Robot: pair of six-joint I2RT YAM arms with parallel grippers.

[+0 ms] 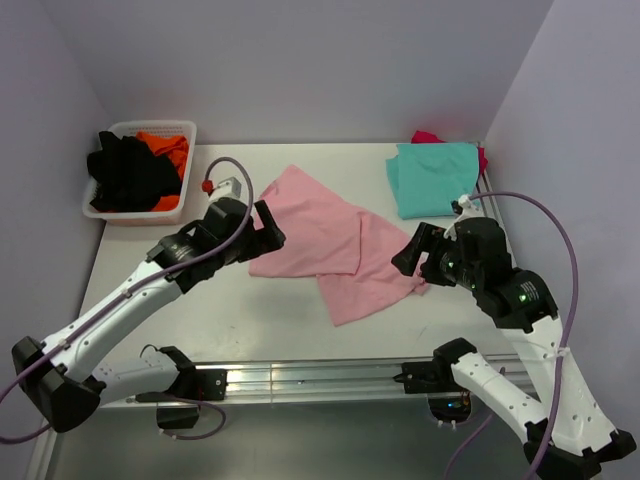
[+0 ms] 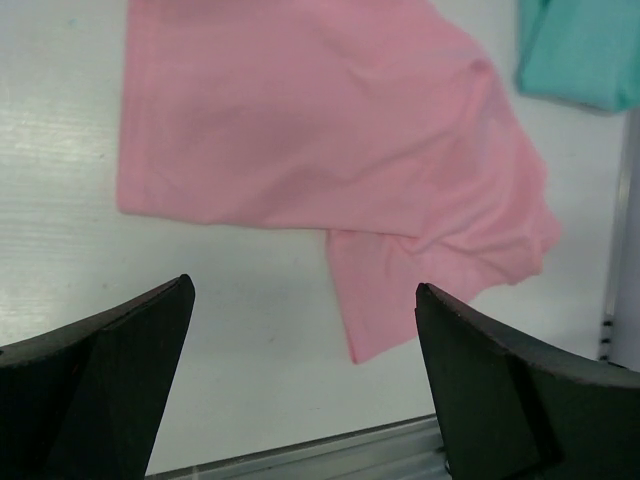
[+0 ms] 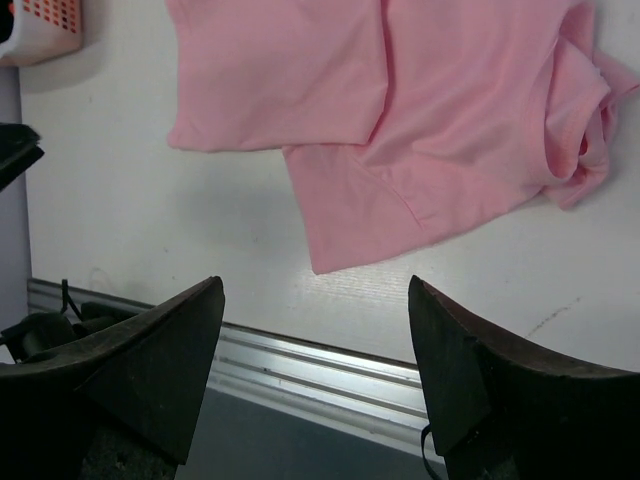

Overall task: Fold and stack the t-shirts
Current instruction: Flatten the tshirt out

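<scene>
Pale lilac walls closed in a white table [image 1: 250,310] on three sides, with a metal rail along its near edge; the light pink t-shirt [image 1: 320,235] lay near the middle of the table, between the two arms, flat over most of its area, with one layer crossing another so that a corner jutted towards the near edge; its right end was bunched into soft wrinkles close to the right gripper [image 3: 315,290]; that gripper's fingers stood spread wide with nothing between them, and its wrist view looked down past them onto the near corner of the pink cloth and the rail; the left gripper [image 2: 302,300] was likewise spread wide and held nothing, sitting at the left edge of the pink shirt in the overhead view, though whether it touched the cloth could not be told; at the far right corner the teal t-shirt [image 1: 435,175] lay folded flat, apart from the pink one, and the magenta t-shirt [image 1: 428,137] showed only as a strip behind and beside it, seemingly underneath; at the far left corner sat a white plastic basket [image 1: 150,127], holding the black t-shirt [image 1: 130,175] in a loose heap that spilled over its left rim, with the orange t-shirt [image 1: 170,148] crumpled beside and partly under it
</scene>
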